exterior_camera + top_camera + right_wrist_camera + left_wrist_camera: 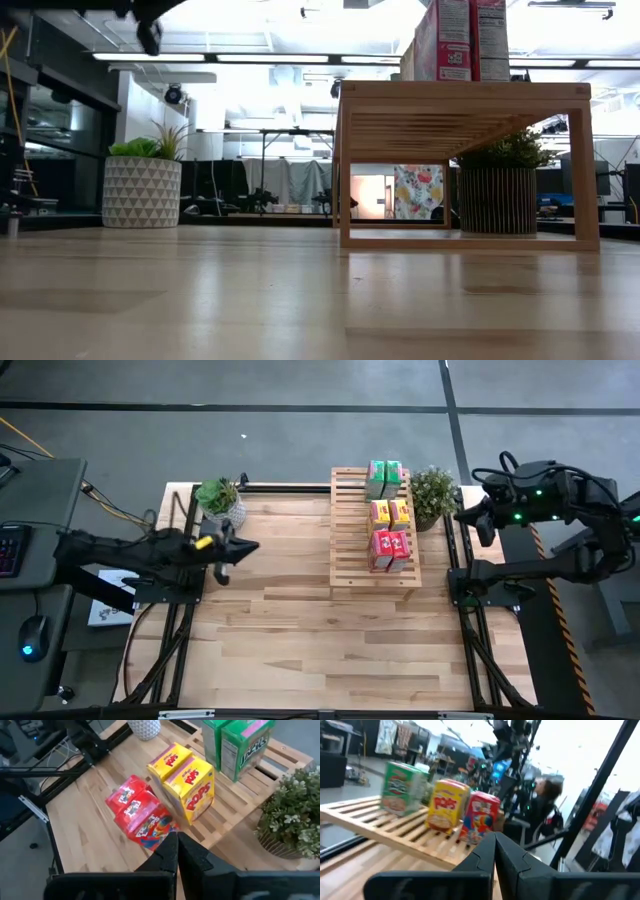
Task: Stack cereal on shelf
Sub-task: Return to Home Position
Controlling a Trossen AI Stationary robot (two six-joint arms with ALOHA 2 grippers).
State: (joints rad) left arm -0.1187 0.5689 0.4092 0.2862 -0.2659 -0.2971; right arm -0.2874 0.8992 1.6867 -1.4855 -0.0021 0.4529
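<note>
The shelf (375,525), a light slatted wooden rack, stands on the table's far right part. On its top stand the cereal boxes in pairs: green (384,478) farthest back, yellow (390,513) in the middle, red (391,548) nearest. My left gripper (240,548) hovers over the table's left side, shut and empty, pointing toward the shelf; its shut fingertips (495,845) face the boxes (447,805). My right gripper (468,515) hangs over the table's right edge, shut and empty, its shut fingers (176,845) slanting down toward the red boxes (140,812).
A white patterned plant pot (222,500) stands at the table's far left, just behind my left gripper. A dark ribbed plant pot (432,495) stands right of the shelf's far end. Bare wooden tabletop (300,640) lies in front of the shelf and across the near half.
</note>
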